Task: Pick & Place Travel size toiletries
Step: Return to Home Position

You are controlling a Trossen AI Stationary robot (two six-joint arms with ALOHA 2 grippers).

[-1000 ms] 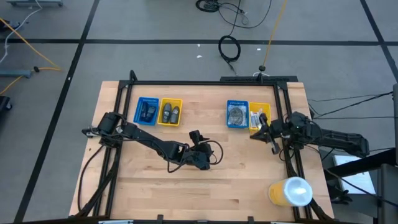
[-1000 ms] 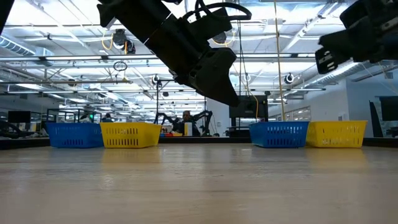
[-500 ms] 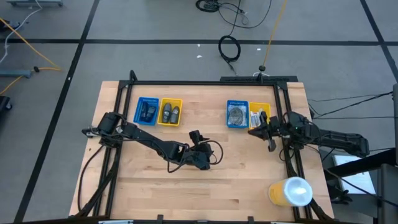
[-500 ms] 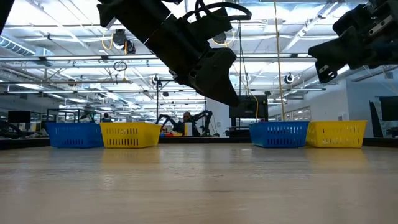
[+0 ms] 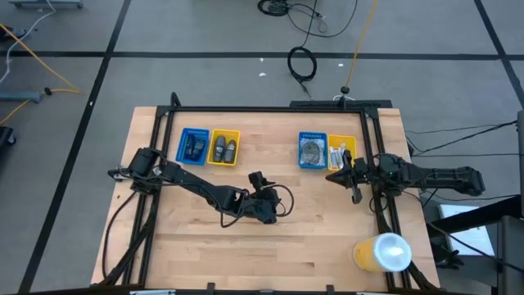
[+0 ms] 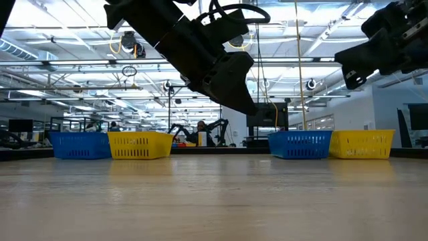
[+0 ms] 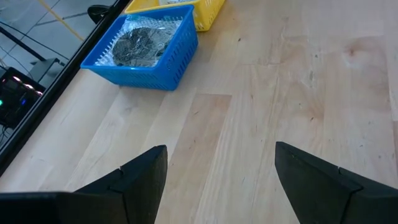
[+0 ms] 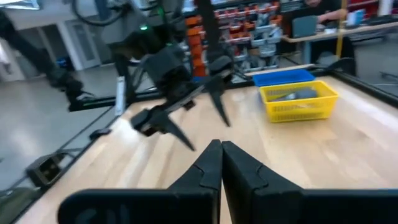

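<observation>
The toiletries lie in four small trays along the table's far side. Dark grey oval pieces fill the left blue tray and the left yellow tray. Clear-wrapped grey discs sit in the right blue tray, and white tubes in the right yellow tray. My left gripper hovers open over bare wood at mid-table. My right gripper is shut and holds nothing; it hangs in the air just near of the right yellow tray and points toward the table's left.
A big yellow cylinder with a white top stands at the table's near right corner. A black frame runs along the table's far and side edges. Bare wood spreads over the near half.
My right arm has swung its elbow toward the table's far edge. Its gripper has tipped and sunk a little beside the right yellow tray. The left arm and the trays have kept still.
</observation>
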